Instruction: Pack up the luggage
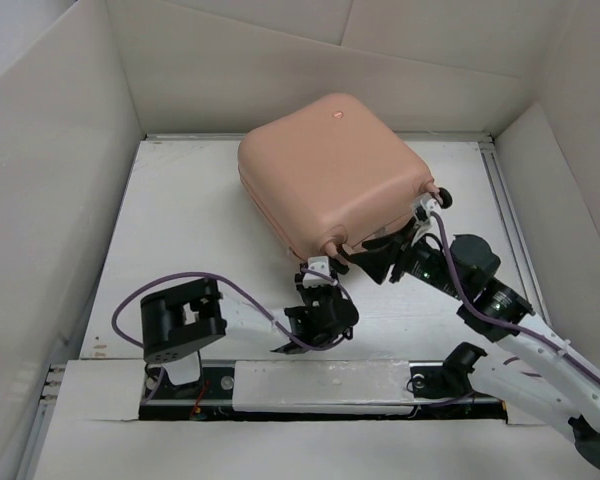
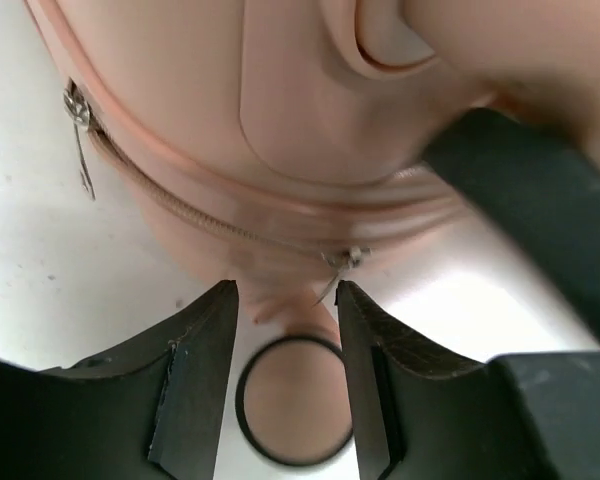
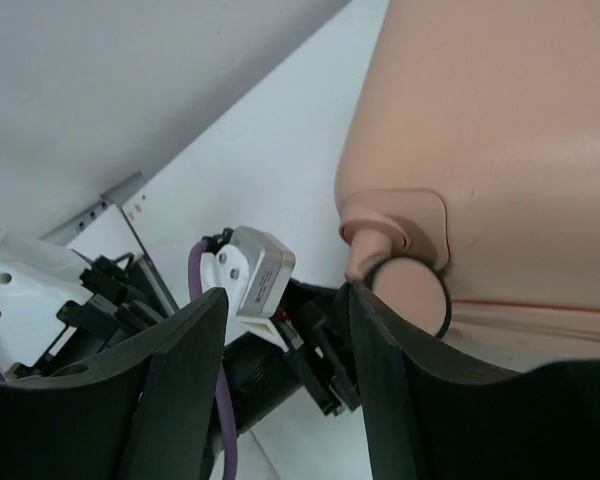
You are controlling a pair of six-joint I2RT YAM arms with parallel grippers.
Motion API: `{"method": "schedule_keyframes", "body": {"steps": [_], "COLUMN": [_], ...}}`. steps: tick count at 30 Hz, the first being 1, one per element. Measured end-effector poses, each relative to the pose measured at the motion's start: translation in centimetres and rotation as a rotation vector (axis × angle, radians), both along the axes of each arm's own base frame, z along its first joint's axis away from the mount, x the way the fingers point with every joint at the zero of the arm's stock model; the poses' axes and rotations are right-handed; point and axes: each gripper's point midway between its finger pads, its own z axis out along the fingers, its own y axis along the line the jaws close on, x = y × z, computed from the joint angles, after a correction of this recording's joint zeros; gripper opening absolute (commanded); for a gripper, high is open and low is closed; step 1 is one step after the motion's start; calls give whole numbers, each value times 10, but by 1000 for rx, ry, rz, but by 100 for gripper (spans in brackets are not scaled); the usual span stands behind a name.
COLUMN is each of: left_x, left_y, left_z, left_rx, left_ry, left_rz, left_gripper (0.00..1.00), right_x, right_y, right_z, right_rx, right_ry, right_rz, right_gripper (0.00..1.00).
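The small salmon-pink hard-shell suitcase with rounded corners [image 1: 330,170] lies flat and zipped shut on the white tabletop [image 1: 180,230]. It sits toward the far side, turned at an angle so that one corner points back at the arms. Plain white panels [image 1: 40,200] wall the table in on three sides.

Both arms have their claws at that near corner. The left gripper [image 2: 287,295] is tucked in low against the shell. Its two dark fingers [image 2: 195,390] stand apart, and a little round wheel with a black rim and pink face [image 2: 295,415] sits right in the gap. The wheel fills that gap edge to edge, and I honestly cannot tell whether the pads are pinching it or only flanking it. Just above the fingertips the pink zip [image 2: 220,225] runs round the case, with a small metal pull [image 2: 342,265] hanging from it (a second pull hangs further along to the left).

The right gripper [image 3: 285,295] comes in from the right, beneath the suitcase's near-right edge. Its jaws are spread with nothing caught between them. A wheel sits just outside one finger [image 3: 380,380], beside it rather than in the gap. A purple cable [image 1: 140,290] loops off the left arm.
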Motion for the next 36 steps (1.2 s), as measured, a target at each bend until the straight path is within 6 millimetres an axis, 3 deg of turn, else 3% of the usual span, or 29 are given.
{"method": "schedule_keyframes", "body": {"steps": [8, 16, 17, 18, 19, 22, 26, 33, 36], "left_x": [12, 23, 25, 28, 31, 39, 37, 35, 27], "left_y": [-7, -19, -21, -23, -28, -37, -25, 7, 32], "left_z": [-2, -2, -2, -3, -5, -19, -27, -30, -37], "left_rx": [59, 64, 51, 34, 10, 79, 166, 167, 255], "left_ry": [-65, -102, -99, -96, -91, -50, -33, -10, 4], "left_rz": [108, 204, 221, 239, 258, 296, 307, 335, 332], "left_gripper": [40, 41, 35, 5, 0, 0, 0, 0, 0], "right_x": [-6, -20, -22, -23, -24, -26, -19, 8, 17], "right_y": [0, 0, 0, -1, -2, -5, -8, -8, -8], "right_z": [-51, -60, -58, -55, -51, -41, -39, -32, -28], "right_rx": [-62, -31, -24, -14, -5, 24, 27, -35, -46], "right_ry": [78, 85, 78, 70, 62, 36, 37, 59, 51], "right_rz": [21, 67, 71, 73, 73, 65, 26, -79, -109], "right_gripper": [57, 66, 68, 68, 69, 71, 75, 81, 86]}}
